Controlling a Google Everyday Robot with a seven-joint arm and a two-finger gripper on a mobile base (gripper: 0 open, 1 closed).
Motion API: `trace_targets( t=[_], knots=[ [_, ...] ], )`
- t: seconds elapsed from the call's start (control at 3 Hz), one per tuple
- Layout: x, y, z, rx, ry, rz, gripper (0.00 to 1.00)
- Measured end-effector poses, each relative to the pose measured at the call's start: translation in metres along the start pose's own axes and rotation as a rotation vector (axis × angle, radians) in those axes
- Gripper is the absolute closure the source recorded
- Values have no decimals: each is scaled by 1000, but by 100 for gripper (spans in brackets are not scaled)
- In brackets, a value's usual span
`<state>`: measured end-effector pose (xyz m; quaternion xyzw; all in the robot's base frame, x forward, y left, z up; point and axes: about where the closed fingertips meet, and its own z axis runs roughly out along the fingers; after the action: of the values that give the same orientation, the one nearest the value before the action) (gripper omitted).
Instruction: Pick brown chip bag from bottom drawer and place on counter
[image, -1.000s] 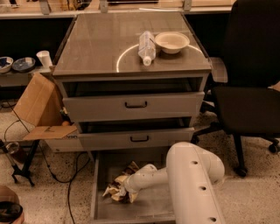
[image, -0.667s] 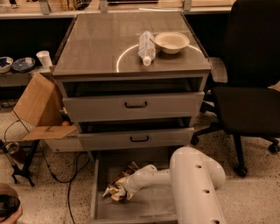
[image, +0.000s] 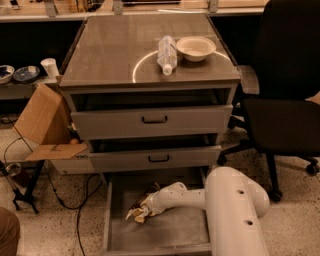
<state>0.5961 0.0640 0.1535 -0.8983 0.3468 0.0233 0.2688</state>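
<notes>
Down in the bottom drawer (image: 165, 231), my hand (image: 148, 204) is right up against the bag (image: 135, 214), which lies crumpled on the drawer floor toward its left side. I cannot tell how far my hand is open. Up on the tabletop (image: 110, 50), a bottle (image: 166, 53) lies just beside a bowl (image: 196, 48).

One camera is looking down from high in front, facing the counter (image: 110, 55); gripper (image: 142, 209) is showing low, inside the bottom drawer (image: 165, 232).
</notes>
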Motion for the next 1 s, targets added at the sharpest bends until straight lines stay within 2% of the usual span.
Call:
trace_targets(
  t=[0.33,0.67,1.0],
  knots=[
    [4,-9,-59,-2,48,0,100],
    [-25,-20,-122,-56,56,7,100],
    [-67,-22,-185,-145,67,5,100]
  ],
)
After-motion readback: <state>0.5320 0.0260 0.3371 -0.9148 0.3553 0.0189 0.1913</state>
